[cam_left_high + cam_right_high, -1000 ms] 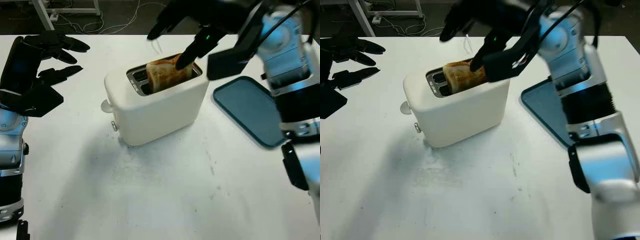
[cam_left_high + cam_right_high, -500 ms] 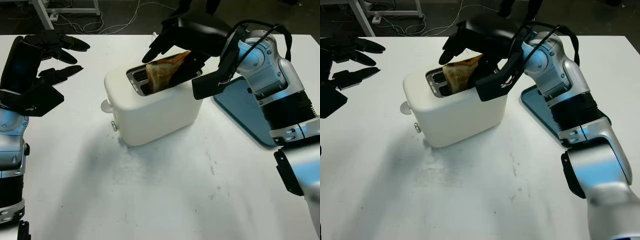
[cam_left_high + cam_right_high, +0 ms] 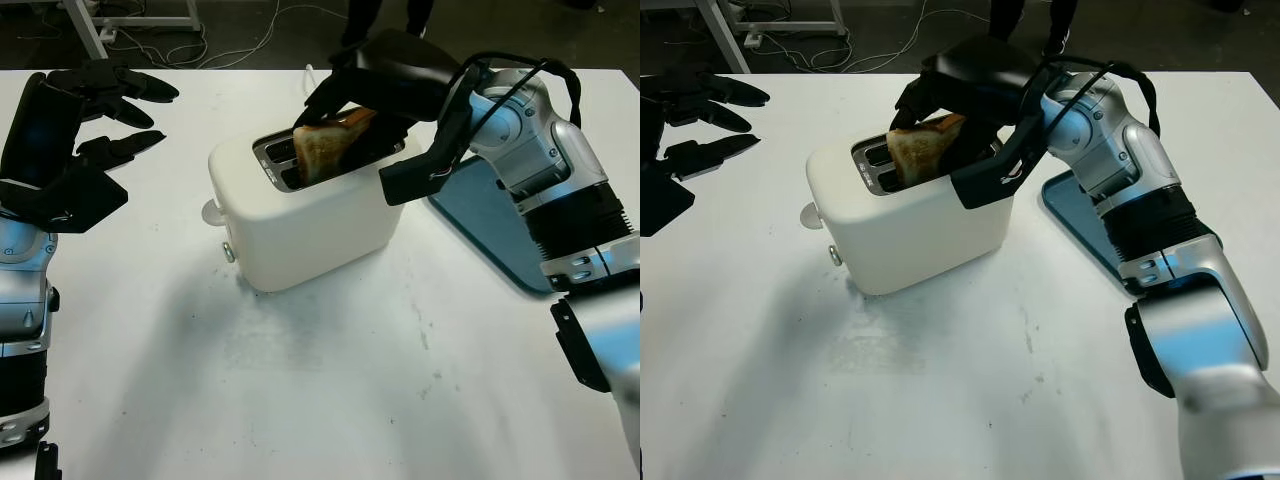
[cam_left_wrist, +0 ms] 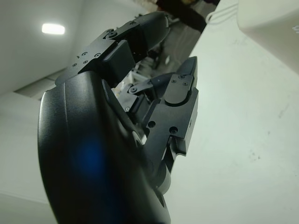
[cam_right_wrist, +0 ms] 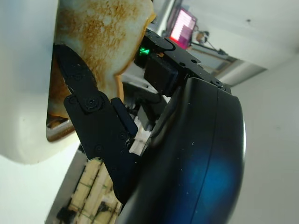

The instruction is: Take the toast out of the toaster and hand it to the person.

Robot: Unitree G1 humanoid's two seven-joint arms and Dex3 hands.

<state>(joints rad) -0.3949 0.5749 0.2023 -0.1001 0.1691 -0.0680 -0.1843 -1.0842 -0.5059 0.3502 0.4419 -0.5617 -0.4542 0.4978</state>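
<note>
White table (image 3: 300, 380) fills most of the head views, faint scuffs and specks at lower centre. Dark floor (image 3: 250, 30) strip along the top edge, loose cables (image 3: 215, 45) trailing across it. White metal frame leg (image 3: 90, 25) at upper left. A person's legs (image 3: 1030, 20) stand at top centre beyond the table. Left wrist view: pale ceiling with a lit rectangular light (image 4: 53, 29) at upper left. Right wrist view: glowing screen (image 5: 183, 28) at top.
</note>
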